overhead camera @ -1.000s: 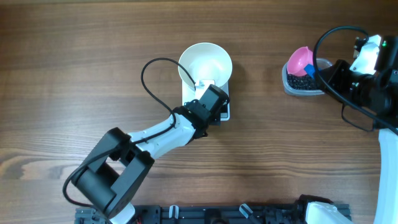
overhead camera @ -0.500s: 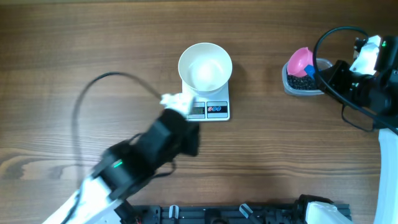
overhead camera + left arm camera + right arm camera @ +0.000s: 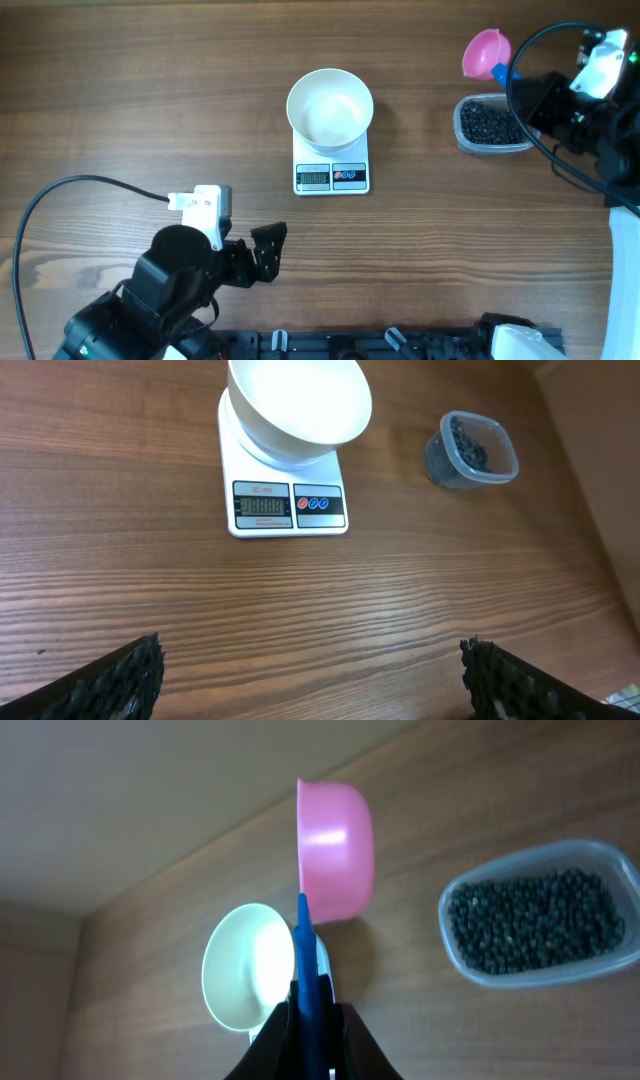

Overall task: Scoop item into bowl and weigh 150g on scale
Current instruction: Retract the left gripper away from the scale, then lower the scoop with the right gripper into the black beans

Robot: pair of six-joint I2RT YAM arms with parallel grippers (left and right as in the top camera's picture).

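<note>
Overhead: round white bowl (image 3: 330, 108) on the small square white scale (image 3: 332, 176), centre; small black beans (image 3: 492, 122) in a clear plastic tub (image 3: 460, 128), far right. Left wrist: left gripper (image 3: 310, 680) spread wide apart. Right wrist: right gripper (image 3: 308, 1020) clamps a pink plastic scoop (image 3: 335, 850).

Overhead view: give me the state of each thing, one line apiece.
bowl, empty, sitting on the scale
scale, display shows digits, unreadable
tub, lidless, holding beans
scoop, held by its handle, clear of the tub
left tool, open, empty
right tool, shut on the scoop
</note>
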